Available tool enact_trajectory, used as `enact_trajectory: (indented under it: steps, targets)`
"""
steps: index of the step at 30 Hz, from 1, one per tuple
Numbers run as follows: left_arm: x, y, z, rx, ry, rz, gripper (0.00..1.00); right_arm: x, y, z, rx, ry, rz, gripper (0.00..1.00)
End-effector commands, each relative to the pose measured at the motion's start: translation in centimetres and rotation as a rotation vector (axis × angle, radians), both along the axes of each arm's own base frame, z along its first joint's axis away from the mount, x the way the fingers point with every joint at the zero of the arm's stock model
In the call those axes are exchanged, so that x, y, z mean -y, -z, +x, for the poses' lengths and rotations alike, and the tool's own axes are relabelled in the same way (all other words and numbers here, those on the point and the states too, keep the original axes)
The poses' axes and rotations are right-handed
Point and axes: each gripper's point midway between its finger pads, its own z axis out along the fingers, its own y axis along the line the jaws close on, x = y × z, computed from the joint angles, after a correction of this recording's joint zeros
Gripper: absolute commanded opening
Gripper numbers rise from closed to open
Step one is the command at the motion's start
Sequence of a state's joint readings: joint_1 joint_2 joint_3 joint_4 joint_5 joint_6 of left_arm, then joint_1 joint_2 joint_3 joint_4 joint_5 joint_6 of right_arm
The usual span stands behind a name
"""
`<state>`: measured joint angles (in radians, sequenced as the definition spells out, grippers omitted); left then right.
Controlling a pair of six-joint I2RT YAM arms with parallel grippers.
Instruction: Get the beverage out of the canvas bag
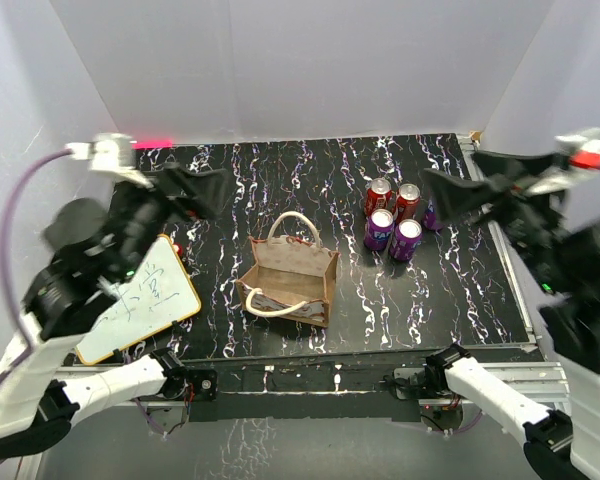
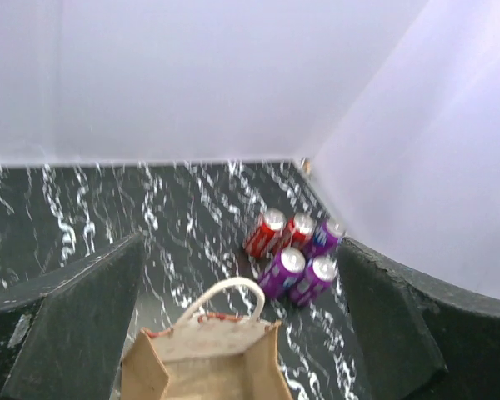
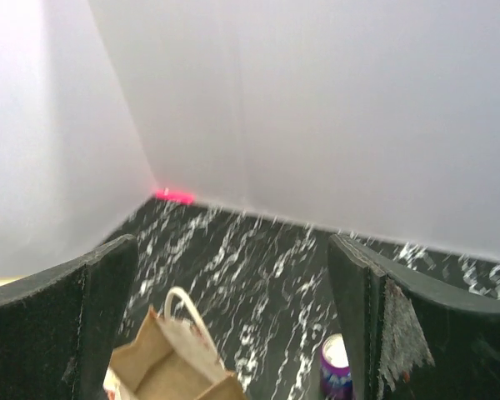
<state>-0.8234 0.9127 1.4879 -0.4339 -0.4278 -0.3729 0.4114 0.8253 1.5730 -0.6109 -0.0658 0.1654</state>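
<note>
1. The left arm base (image 1: 175,378) and right arm base (image 1: 442,372) sit nearest, at 6 o'clock on the black marbled table (image 1: 460,290).
2. The left gripper (image 1: 195,190) hangs above the table at 10 o'clock, fingers spread wide and holding nothing.
3. The white board (image 1: 145,305) lies at 8 o'clock.
4. The canvas bag (image 1: 290,275) stands mouth-up near the table centre. Its long axis runs roughly 9 to 3 o'clock. It lies at 4 o'clock from the left gripper and 8 o'clock from the right gripper (image 1: 460,195); the left is judged nearer.
5. The cans (image 1: 392,222) stand clustered at 2 o'clock, well apart from the bag.
6. The right gripper is raised at 2 o'clock, likewise spread and empty.

Counts: one bag with two rope handles; two red cans; three purple cans; one board. Whether a beverage remains inside the bag cannot be determined.
</note>
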Motion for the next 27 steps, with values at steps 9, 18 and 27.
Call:
enact_trajectory:
  steps: [9,18,27]
  targets:
    - [-9.0,-5.3,-5.5,0.174,-0.117,-0.078,0.97,7.0,-5.4,-5.4,0.165,0.23,0.171,0.98]
    - [-9.8,-5.8,-5.9,0.184,-0.129,-0.073,0.97,7.3,-5.6,-4.6,0.135,0.266,0.185,0.98]
    - [-9.5,-6.0,-5.8,0.213,-0.12,-0.052,0.97,4.9,-5.4,-4.3,0.158,0.152,0.119,0.98]
